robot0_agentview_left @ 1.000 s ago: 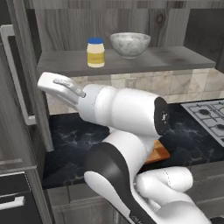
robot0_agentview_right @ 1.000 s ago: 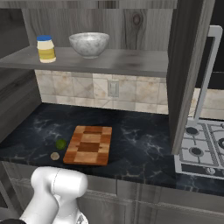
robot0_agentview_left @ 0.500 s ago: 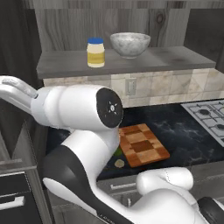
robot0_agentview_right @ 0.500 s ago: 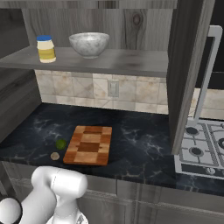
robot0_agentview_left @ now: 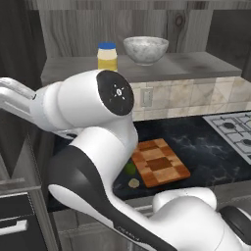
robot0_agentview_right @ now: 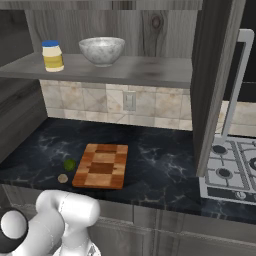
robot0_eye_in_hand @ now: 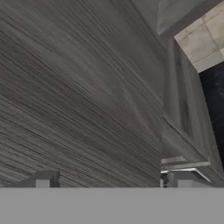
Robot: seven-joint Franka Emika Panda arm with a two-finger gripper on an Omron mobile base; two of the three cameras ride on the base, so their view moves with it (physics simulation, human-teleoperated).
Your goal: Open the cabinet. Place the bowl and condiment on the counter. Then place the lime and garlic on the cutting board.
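Note:
The cabinet stands open: its right door (robot0_agentview_right: 215, 75) is swung out and its shelf (robot0_agentview_right: 135, 69) is bare to view. On that shelf the bowl (robot0_agentview_left: 145, 49) (robot0_agentview_right: 102, 50) sits beside the blue-lidded condiment (robot0_agentview_left: 107, 56) (robot0_agentview_right: 52, 55). Down on the counter (robot0_agentview_right: 160, 170), the lime (robot0_agentview_left: 130, 168) (robot0_agentview_right: 69, 164) and garlic (robot0_agentview_left: 133, 183) (robot0_agentview_right: 62, 178) lie just left of the cutting board (robot0_agentview_left: 159, 163) (robot0_agentview_right: 101, 165). My gripper (robot0_eye_in_hand: 114, 180) is open and holds nothing, its tips close to a grey wood-grain panel (robot0_eye_in_hand: 78, 96). The arm reaches far left.
A gas stove (robot0_agentview_right: 232, 170) (robot0_agentview_left: 235, 130) adjoins the counter on the right. The open right door's long silver handle (robot0_agentview_right: 235, 90) hangs over the stove's edge. Tiled wall (robot0_agentview_right: 100, 102) backs the counter. Low cabinet fronts (robot0_agentview_right: 165, 230) run below.
The arm has swung from in front of the shelf's left end out to the far left. The bowl, condiment, lime and garlic have not moved. The jaws stay open.

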